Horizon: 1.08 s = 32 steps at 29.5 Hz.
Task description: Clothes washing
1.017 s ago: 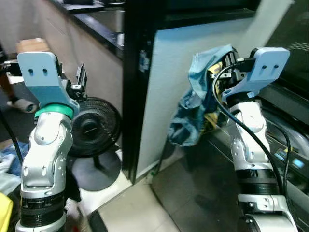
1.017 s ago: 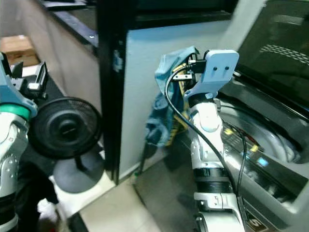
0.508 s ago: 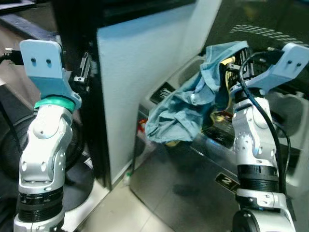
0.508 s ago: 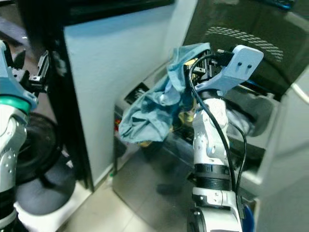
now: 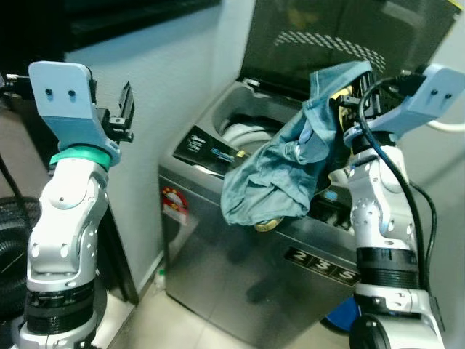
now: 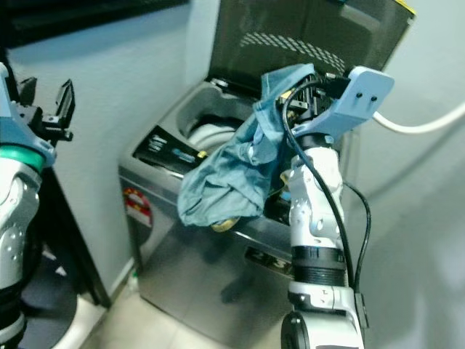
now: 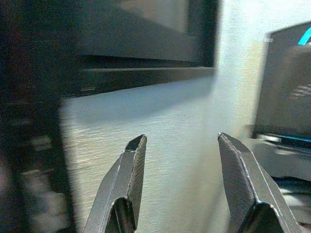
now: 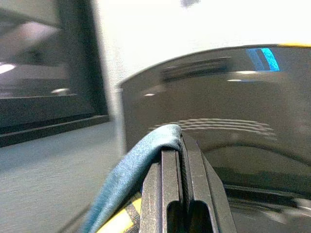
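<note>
My right gripper is shut on a blue-green garment, with a bit of yellow fabric under it. The cloth hangs bunched from the fingers over the front right rim of a grey top-loading washing machine. The machine's dark lid stands open, and the drum opening lies just left of the hanging cloth. My left gripper is raised at the left, open and holding nothing, its fingers facing a pale wall panel.
A pale wall panel stands to the left of the machine, with a dark cabinet beyond it. A black fan sits low at the far left. A white hose runs along the wall at the right. Tiled floor lies before the machine.
The view has swung right, bringing the open washing machine into full view. The right gripper still holds the garment high, which now hangs over the machine's rim. The left arm keeps its pose.
</note>
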{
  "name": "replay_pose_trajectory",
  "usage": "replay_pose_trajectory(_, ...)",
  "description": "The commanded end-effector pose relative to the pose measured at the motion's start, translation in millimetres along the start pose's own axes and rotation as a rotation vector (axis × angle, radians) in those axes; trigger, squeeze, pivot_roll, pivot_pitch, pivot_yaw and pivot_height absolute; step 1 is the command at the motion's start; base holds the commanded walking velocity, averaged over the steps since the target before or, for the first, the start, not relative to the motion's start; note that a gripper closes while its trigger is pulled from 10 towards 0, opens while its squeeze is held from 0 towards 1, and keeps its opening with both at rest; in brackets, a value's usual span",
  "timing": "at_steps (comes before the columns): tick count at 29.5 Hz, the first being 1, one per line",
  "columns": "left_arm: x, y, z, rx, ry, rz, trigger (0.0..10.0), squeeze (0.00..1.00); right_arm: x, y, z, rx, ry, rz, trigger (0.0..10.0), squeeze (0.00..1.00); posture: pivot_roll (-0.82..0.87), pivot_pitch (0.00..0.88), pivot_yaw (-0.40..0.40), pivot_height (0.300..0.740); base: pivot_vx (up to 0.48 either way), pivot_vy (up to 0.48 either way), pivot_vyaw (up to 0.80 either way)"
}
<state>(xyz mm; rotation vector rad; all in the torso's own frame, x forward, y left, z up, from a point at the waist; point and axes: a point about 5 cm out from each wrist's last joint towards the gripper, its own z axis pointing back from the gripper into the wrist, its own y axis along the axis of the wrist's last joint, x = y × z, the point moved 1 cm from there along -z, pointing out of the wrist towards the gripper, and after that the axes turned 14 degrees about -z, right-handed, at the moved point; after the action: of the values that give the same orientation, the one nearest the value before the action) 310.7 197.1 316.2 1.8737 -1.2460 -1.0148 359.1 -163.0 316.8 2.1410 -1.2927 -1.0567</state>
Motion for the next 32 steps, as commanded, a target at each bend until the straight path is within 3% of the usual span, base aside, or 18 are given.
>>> replay_pose_trajectory(1,4.2,-2.1,0.4,-0.013,-0.021,0.0,10.0,0.0,5.5,3.9,0.7,0.013,-0.021,-0.013,10.0,0.0,0.15,0.0,-0.039,0.74,0.0,0.0,-0.8)
replay_pose_trajectory(15,4.9,-1.5,0.0,-0.01,-0.023,-0.003,10.0,0.0,2.5,3.2,0.5,0.009,0.004,0.019,10.0,0.0,0.15,0.0,-0.039,0.74,0.0,0.0,-0.8)
replay_pose_trajectory(22,0.7,-1.8,0.1,-0.003,0.031,-0.013,10.0,0.0,-17.5,-4.2,4.8,-0.019,0.141,0.071,10.0,0.0,0.15,0.0,-0.041,0.74,0.154,0.227,0.0)
replay_pose_trajectory(32,0.8,-1.6,0.0,-0.001,0.03,-0.018,10.0,0.0,-18.5,-5.4,5.7,-0.025,0.149,0.068,10.0,0.0,0.15,0.0,-0.039,0.74,0.353,0.311,0.0)
